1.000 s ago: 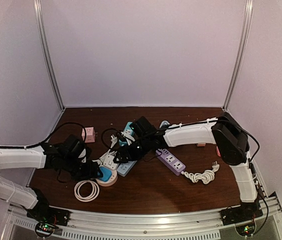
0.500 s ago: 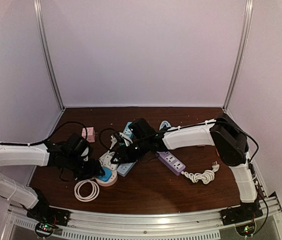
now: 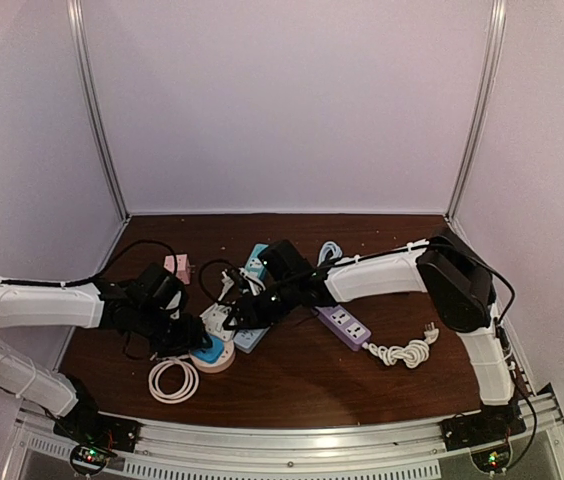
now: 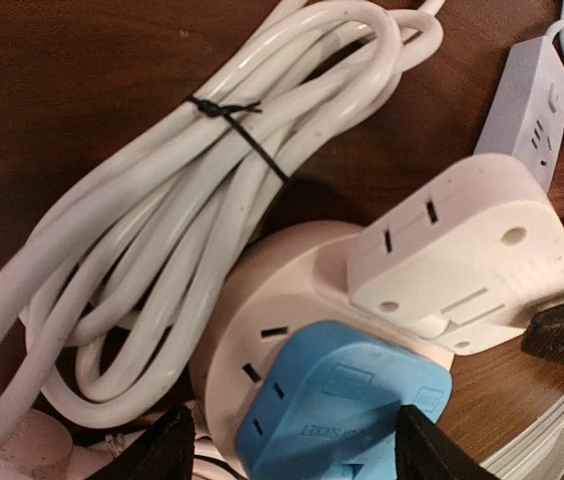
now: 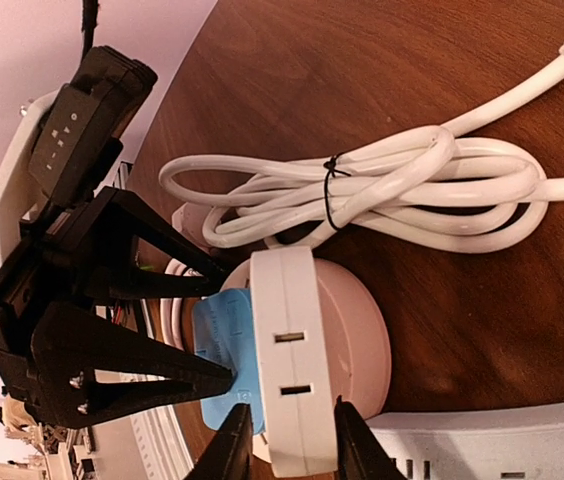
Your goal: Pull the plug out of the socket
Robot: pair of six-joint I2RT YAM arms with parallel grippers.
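Observation:
A round pink socket (image 4: 282,290) lies on the dark wooden table, with a blue plug (image 4: 347,405) and a white adapter (image 4: 462,250) plugged into its top. My left gripper (image 4: 302,450) is open, its black fingers on either side of the blue plug; the right finger touches the plug's edge and the left one stands apart. My right gripper (image 5: 292,445) is shut on the white adapter (image 5: 297,370), beside the blue plug (image 5: 224,340). In the top view both grippers, left (image 3: 184,340) and right (image 3: 234,318), meet over the socket (image 3: 214,358).
A tied bundle of white cable (image 4: 162,200) lies against the socket. A white cable coil (image 3: 173,381) lies near the front. A purple power strip (image 3: 343,323), a pink adapter (image 3: 176,268), another strip (image 3: 254,262) and a loose white cord (image 3: 402,351) lie around.
My left gripper has barely moved and still straddles the blue plug. My right arm has shifted slightly left, staying at the white adapter.

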